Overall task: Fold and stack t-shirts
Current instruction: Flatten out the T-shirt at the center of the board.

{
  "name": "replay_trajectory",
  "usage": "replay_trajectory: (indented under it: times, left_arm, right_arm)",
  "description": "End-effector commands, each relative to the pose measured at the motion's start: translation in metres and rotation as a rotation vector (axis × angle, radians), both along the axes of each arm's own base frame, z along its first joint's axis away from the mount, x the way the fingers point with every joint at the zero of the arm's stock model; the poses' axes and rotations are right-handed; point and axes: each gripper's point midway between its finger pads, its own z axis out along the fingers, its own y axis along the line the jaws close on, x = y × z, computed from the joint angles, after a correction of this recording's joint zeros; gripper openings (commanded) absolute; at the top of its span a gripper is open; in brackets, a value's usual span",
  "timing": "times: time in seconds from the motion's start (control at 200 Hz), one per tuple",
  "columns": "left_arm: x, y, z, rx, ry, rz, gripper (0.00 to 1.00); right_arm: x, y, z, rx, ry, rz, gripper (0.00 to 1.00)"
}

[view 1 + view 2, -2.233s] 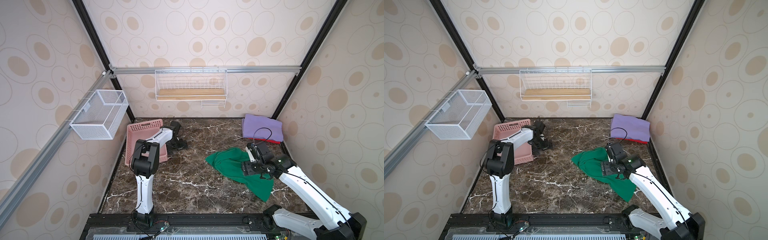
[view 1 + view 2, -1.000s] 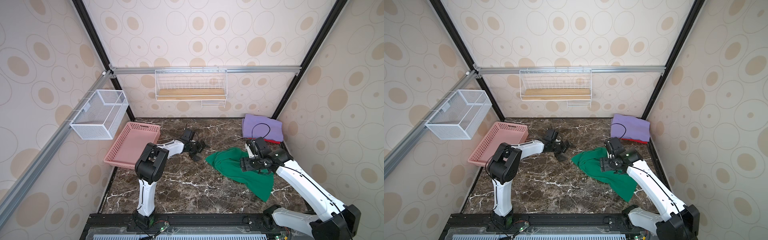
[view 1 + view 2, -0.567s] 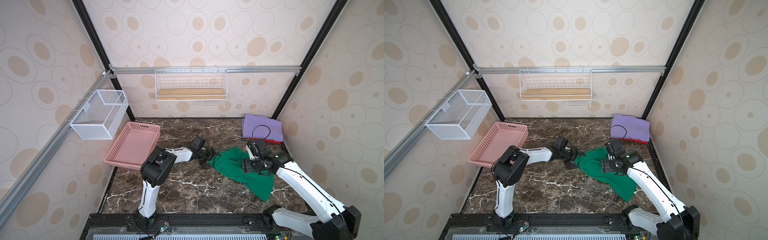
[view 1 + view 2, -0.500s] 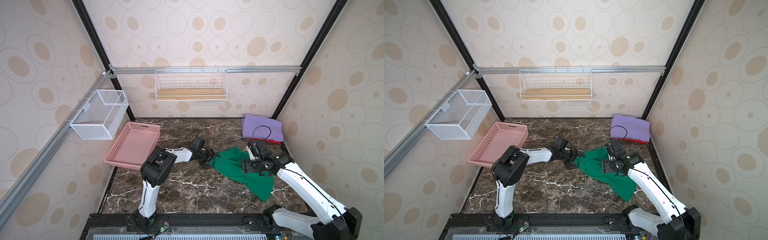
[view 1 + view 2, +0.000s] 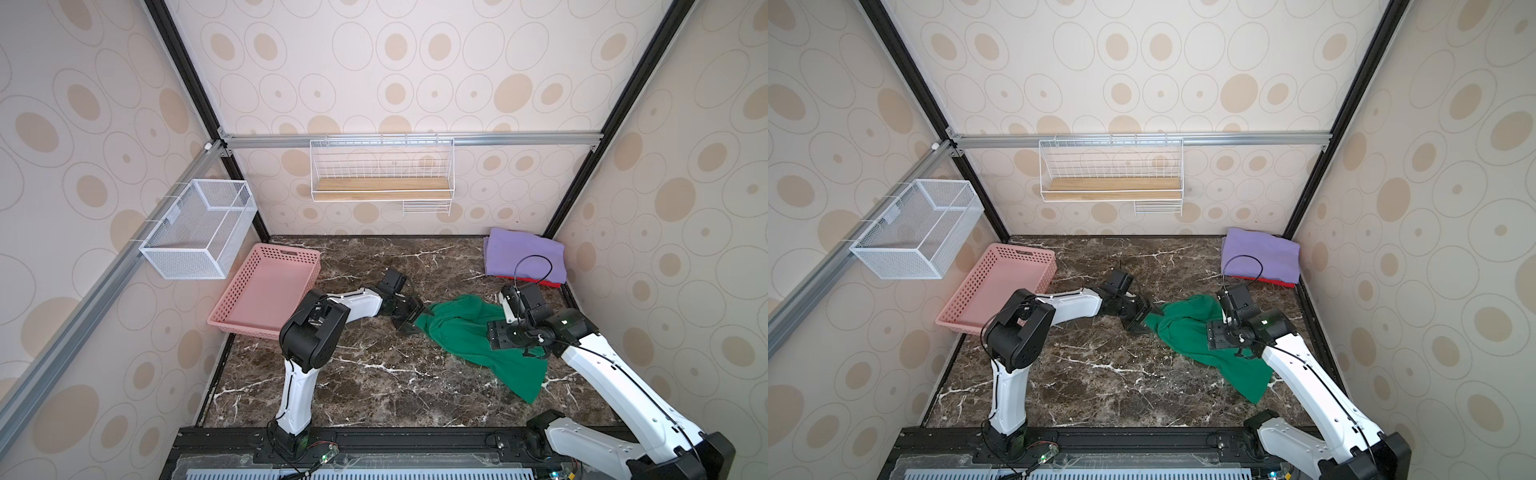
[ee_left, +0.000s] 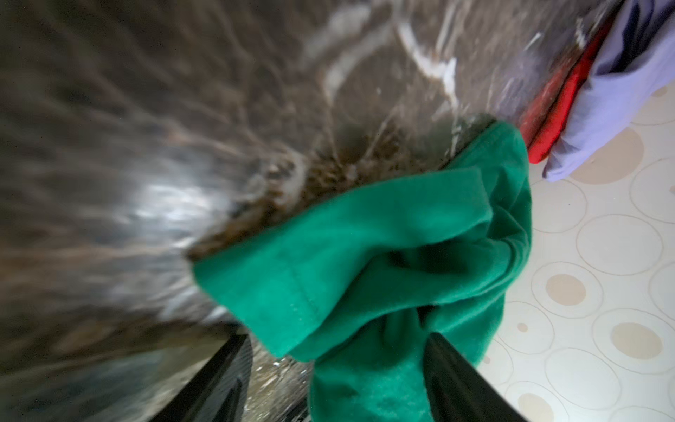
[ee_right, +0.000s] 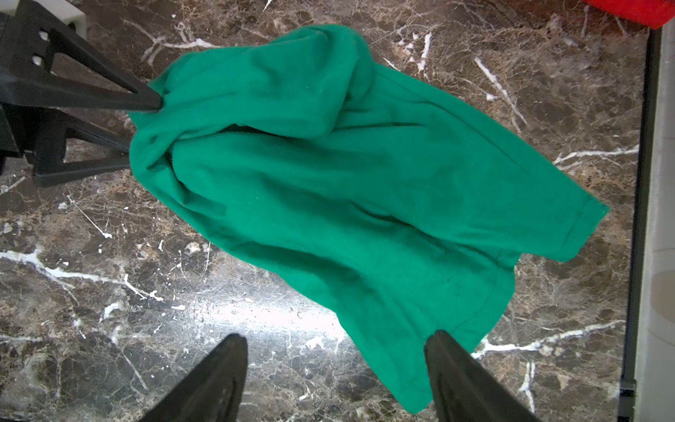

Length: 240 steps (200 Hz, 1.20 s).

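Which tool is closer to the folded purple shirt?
Right. The right tool hangs over the green shirt, just in front of the purple shirt; the left tool is at the green shirt's opposite edge, nearer the pink basket.

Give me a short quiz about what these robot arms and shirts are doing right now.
1. True or false: the lavender t-shirt lies on the red t-shirt.
2. The left gripper straddles: A) the pink basket, B) the edge of the green t-shirt, C) the lavender t-shirt.
3. Fill in: the right gripper hovers with jaws ____.
Key: 1 true; 2 B; 3 open.
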Motion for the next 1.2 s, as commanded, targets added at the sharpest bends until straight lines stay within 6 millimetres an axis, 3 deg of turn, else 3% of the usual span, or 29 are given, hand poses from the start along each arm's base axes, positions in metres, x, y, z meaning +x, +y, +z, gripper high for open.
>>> replay_trajectory:
  times: [0.0, 0.065, 0.315, 0.446, 0.611, 0.736, 0.806, 0.876, 0.936, 1.002, 1.072, 1.127, 1.197]
  left_arm:
    - [-0.015, 0.049, -0.036, 0.195, 0.045, 0.017, 0.65]
    - [-0.017, 0.049, -0.042, 0.195, 0.053, 0.009, 0.59]
    - [-0.017, 0.042, -0.054, 0.183, 0.071, 0.011, 0.63]
    - [-0.024, 0.033, -0.061, 0.186, 0.086, -0.003, 0.49]
    - [-0.038, 0.011, -0.083, 0.178, 0.131, -0.041, 0.5]
    - [-0.041, 0.012, -0.094, 0.178, 0.157, -0.028, 0.52]
    - [-0.044, 0.013, -0.096, 0.178, 0.164, -0.034, 0.43]
    - [-0.044, 0.015, -0.095, 0.18, 0.165, -0.033, 0.22]
    - [-0.045, 0.019, -0.093, 0.193, 0.168, -0.034, 0.06]
    - [-0.042, 0.026, -0.086, 0.219, 0.155, -0.045, 0.0]
    - [-0.034, 0.035, -0.071, 0.247, 0.12, -0.073, 0.0]
    - [-0.024, 0.049, -0.049, 0.297, 0.083, -0.096, 0.0]
    - [-0.001, 0.069, -0.006, 0.378, -0.02, -0.124, 0.0]
  right_arm:
    - [-0.004, -0.004, -0.003, -0.006, 0.011, -0.007, 0.83]
    - [-0.002, -0.003, -0.003, -0.002, 0.009, -0.008, 0.83]
    - [0.002, 0.0, -0.002, 0.003, 0.016, -0.002, 0.83]
    - [0.002, -0.001, -0.004, -0.005, 0.018, -0.009, 0.83]
    - [0.005, 0.003, -0.003, 0.008, 0.018, -0.008, 0.83]
    - [0.006, 0.001, -0.002, 0.0, 0.018, -0.012, 0.83]
    - [0.006, 0.0, -0.002, -0.007, 0.015, -0.012, 0.83]
    - [0.006, -0.001, -0.003, -0.011, 0.017, -0.015, 0.83]
    - [0.006, 0.0, -0.005, -0.007, 0.023, -0.014, 0.83]
    - [0.008, 0.002, -0.006, 0.001, 0.027, -0.016, 0.82]
    - [0.01, 0.004, -0.006, 0.006, 0.027, -0.012, 0.83]
    - [0.011, 0.005, -0.006, 0.006, 0.027, -0.009, 0.83]
    - [0.013, 0.006, -0.005, 0.01, 0.025, -0.005, 0.83]
